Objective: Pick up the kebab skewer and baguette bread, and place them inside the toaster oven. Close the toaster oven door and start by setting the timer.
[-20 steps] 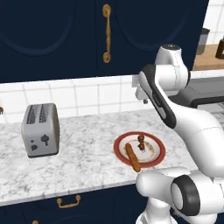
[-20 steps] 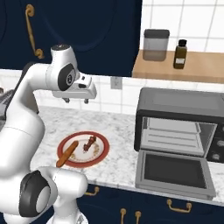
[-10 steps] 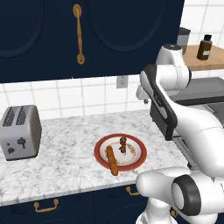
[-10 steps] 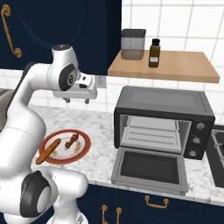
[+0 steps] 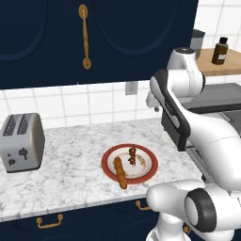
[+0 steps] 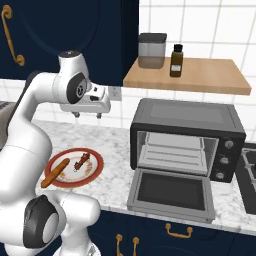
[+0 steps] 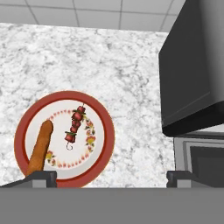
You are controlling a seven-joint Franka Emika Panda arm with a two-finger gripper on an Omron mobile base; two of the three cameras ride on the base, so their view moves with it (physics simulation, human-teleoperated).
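Observation:
A red-rimmed plate (image 5: 107,160) (image 6: 96,172) (image 7: 110,131) lies on the marble counter. On it rest the kebab skewer (image 5: 132,156) (image 6: 81,161) (image 7: 75,123) and, to its left, the baguette bread (image 5: 121,172) (image 6: 54,173) (image 7: 39,148). The toaster oven (image 6: 186,118) (image 7: 192,65) stands to the right of the plate. The toaster oven door (image 6: 170,190) (image 7: 202,158) hangs dropped open. My gripper (image 6: 87,115) (image 7: 111,177) hovers high above the counter between plate and oven, open and holding nothing.
A silver two-slot toaster (image 5: 21,141) stands at the counter's far left. A wooden shelf (image 6: 200,77) above the oven carries a jar (image 6: 151,50) and a brown bottle (image 6: 176,61). Dark cabinets hang overhead. A stove edge (image 6: 248,170) borders the oven's right.
The whole picture has slid left as the base drove right, bringing the oven fully into view. Plate, skewer and bread lie as before. The gripper stays open.

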